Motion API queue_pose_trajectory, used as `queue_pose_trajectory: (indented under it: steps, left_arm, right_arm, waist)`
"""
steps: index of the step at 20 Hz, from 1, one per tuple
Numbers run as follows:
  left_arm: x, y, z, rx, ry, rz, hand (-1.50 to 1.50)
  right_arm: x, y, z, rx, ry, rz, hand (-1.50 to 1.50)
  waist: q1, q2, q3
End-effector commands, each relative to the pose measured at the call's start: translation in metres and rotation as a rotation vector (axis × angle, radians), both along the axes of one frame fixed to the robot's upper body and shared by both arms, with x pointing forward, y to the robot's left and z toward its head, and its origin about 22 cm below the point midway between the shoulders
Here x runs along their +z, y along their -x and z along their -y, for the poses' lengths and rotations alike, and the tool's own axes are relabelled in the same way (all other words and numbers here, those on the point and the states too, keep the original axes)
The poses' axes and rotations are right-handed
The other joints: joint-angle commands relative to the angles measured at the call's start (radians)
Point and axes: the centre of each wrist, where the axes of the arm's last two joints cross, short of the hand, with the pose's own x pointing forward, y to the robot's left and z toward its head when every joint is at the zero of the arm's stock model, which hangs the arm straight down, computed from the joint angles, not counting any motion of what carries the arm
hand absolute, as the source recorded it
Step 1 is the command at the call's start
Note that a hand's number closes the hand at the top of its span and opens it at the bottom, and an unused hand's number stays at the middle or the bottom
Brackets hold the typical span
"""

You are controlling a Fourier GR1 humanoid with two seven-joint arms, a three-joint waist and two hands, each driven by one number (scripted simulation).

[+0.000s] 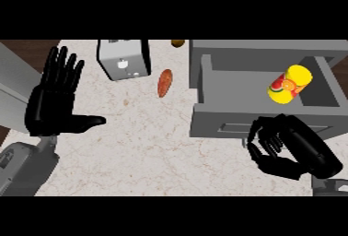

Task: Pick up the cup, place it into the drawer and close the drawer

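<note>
The yellow cylindrical cup with a red-and-orange fruit label (290, 84) lies inside the open grey drawer (219, 83), looking light, rigid and smooth-sided, best taken round its middle; the right hand (280, 150) is curled on nothing, left hand (55, 99) flat, resting.

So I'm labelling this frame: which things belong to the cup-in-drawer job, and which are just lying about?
Job:
- yellow cup, lying in the drawer
- open grey drawer
- right robot hand, at the drawer front

Lying about:
- toaster
- orange-brown food item
- left robot hand, resting open
</note>
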Motion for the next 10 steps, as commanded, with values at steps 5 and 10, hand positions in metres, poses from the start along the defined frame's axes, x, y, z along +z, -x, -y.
queue_pose_trajectory:
  steps: [5,10]
  left_arm:
    - [-0.014,0.035,-0.043,0.011,0.008,-0.028,-1.5]
    - [-0.022,0.041,-0.069,0.012,0.012,0.007,-1.5]
  right_arm:
    - [-0.05,-0.039,-0.02,-0.006,0.149,-0.025,-1.5]
    - [-0.076,-0.066,-0.033,-0.017,0.249,-0.041,-1.5]
  waist:
    - [-0.01,0.001,0.0]
    - [-0.007,0.004,0.0]
